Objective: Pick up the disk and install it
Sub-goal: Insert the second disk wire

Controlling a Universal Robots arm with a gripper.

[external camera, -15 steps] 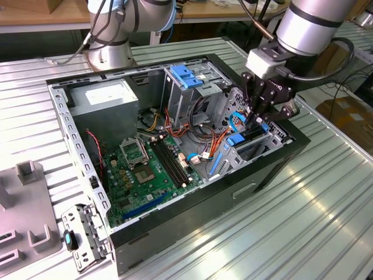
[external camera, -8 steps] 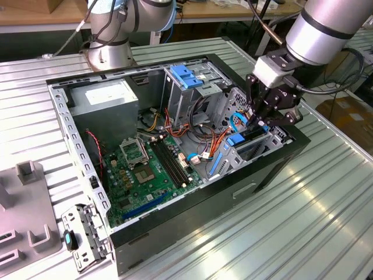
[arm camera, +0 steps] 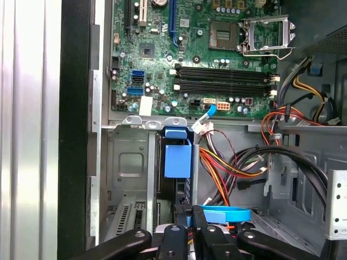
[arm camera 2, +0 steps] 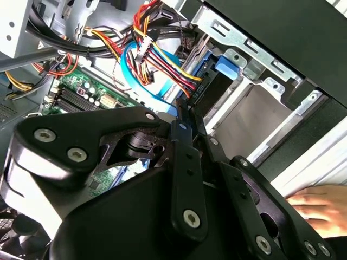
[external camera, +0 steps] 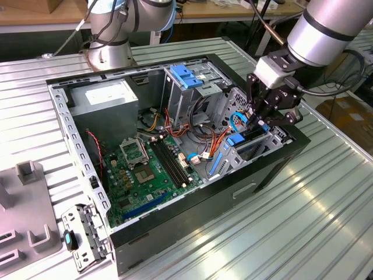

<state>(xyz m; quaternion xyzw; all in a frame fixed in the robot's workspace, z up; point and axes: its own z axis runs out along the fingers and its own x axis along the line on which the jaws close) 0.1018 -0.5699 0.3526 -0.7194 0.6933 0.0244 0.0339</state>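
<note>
At the exterior view's right end of the open computer case (external camera: 233,192), your gripper (external camera: 259,123) hangs straight down into the drive bay (arm camera: 127,162), nearest the disk (arm camera: 168,187); the disk stands on edge in that bay, its blue rail tab uppermost, just beside the bundle of coloured cables (arm camera: 227,162); I judge it part-way seated rather than home. Whether the tool is clamped on the disk or merely closed above it, I cannot tell. To do this step well, keep the disk square to the bay walls so both rails run in their guides; press along the slot, not across it; watch that the flat blue cable (arm camera: 225,214) and the coloured wires don't get pinched under the disk. A person's hand (arm camera 2: 317,208) rests by the case's outer wall, so move slowly there. By count: one disk; one gripper; one grey power-supply box (external camera: 108,96) at the far left corner; one empty processor socket (arm camera: 263,35); one blue latch (external camera: 186,76) on the far cage; one hand.
</note>
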